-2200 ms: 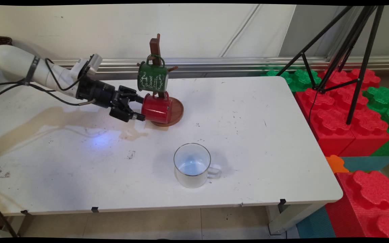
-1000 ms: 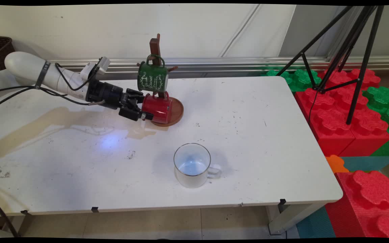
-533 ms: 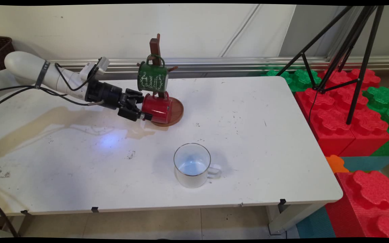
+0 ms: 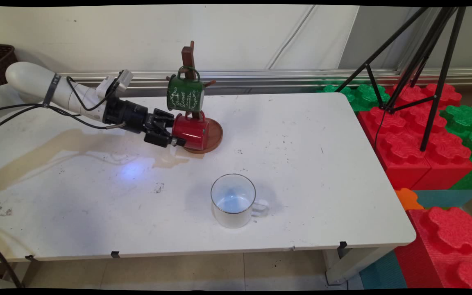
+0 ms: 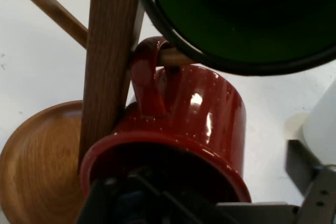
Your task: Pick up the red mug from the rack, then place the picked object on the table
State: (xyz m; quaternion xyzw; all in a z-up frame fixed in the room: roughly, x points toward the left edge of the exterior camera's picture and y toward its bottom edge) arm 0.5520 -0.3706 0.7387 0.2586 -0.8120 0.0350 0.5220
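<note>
Gripper (image 4: 177,134) was starting to close on red mug's rim, 1 finger inside; handle sat on rack (image 4: 188,57) peg. Sideways tug could've tipped rack, dropped green mug (image 4: 185,94).

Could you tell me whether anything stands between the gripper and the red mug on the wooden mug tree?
Nothing visible does. The gripper is already at the red mug, whose handle hangs on a peg of the wooden mug tree. The green mug hangs just above, clear of the gap.

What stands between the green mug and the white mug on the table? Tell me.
The red mug hangs right below the green mug; past the stand's base, bare table reaches the white mug. Main view.
</note>
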